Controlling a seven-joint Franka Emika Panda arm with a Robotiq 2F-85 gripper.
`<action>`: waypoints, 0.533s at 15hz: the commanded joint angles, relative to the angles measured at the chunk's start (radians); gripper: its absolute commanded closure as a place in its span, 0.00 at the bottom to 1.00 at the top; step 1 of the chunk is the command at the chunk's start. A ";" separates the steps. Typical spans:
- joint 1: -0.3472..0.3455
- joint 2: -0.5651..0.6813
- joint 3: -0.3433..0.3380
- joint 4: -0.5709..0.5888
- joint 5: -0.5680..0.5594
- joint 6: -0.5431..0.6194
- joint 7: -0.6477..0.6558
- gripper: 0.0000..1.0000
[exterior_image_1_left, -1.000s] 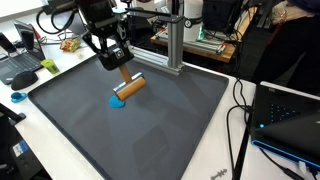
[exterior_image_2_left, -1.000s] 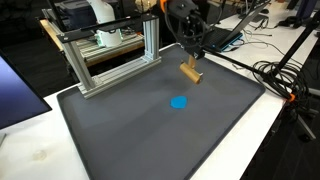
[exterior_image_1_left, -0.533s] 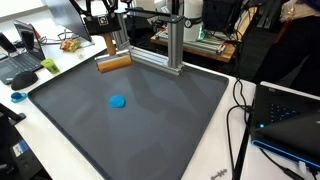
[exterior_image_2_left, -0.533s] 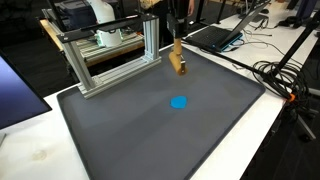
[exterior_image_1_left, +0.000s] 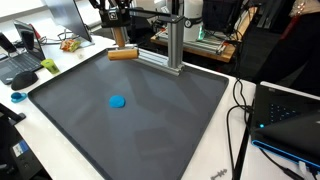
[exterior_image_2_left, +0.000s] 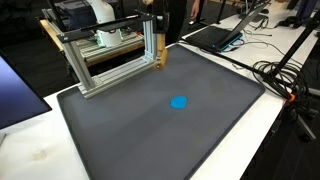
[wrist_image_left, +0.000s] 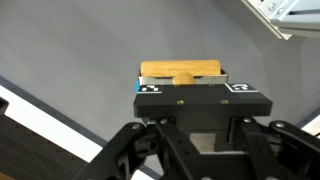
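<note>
Wooden roller (wrist_image_left: 165, 68): pinched in the closed-in gripper (wrist_image_left: 190, 85), long axis crosswise to the jaws, held aloft beside the aluminium frame (exterior_image_1_left: 173, 40), with the blue disc (exterior_image_1_left: 117, 101) well apart below.

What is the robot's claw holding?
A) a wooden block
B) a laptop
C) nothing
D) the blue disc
A: in the wrist view the gripper is shut on the wooden block, up in the air, while the blue disc lies apart on the mat.
</note>
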 joint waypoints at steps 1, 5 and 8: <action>0.015 -0.106 -0.026 -0.089 -0.041 -0.052 0.151 0.78; 0.012 -0.194 -0.051 -0.144 -0.031 -0.126 0.216 0.78; 0.016 -0.268 -0.068 -0.210 -0.016 -0.118 0.258 0.78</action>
